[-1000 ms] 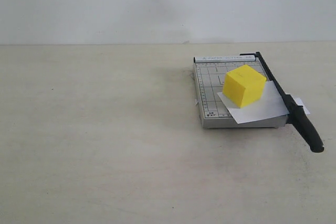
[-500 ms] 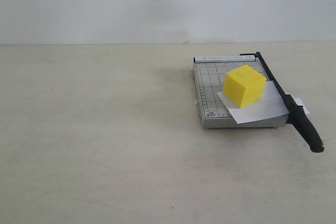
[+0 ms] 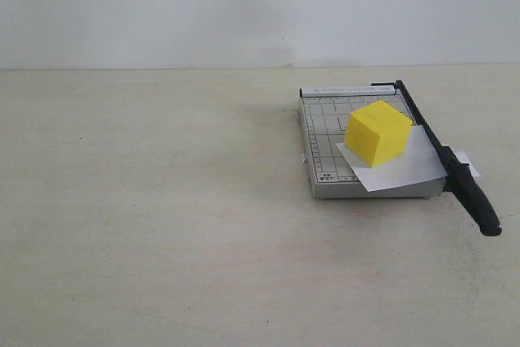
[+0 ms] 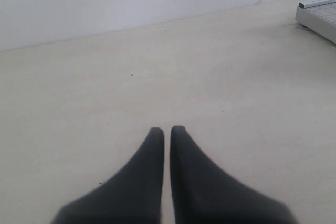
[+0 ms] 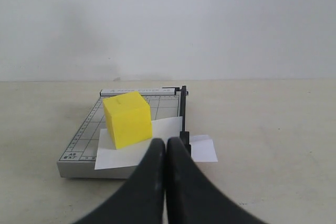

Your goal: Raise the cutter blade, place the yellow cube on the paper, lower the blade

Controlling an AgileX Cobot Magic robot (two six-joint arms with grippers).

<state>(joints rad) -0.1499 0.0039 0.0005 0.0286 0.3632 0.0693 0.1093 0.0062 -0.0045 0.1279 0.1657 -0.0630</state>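
Nothing has shifted since the earlier frames. Right end effector [image 5: 166, 142] is nearer: fingertips pressed together, holding nothing, facing the cutter blade [image 3: 467, 191], which lies lowered with its long axis running straight away. Yellow cube [image 5: 127, 119] rests on the paper [image 5: 123, 156] beside the blade. Left end effector [image 4: 167, 129] — likewise closed, empty — sits well apart over bare worktop [image 4: 105, 77].

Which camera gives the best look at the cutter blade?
The exterior view: the cutter blade shows whole, hinge to handle. The right wrist view shows only its thin arm; the right gripper hides most of the handle. The left wrist view shows no blade.
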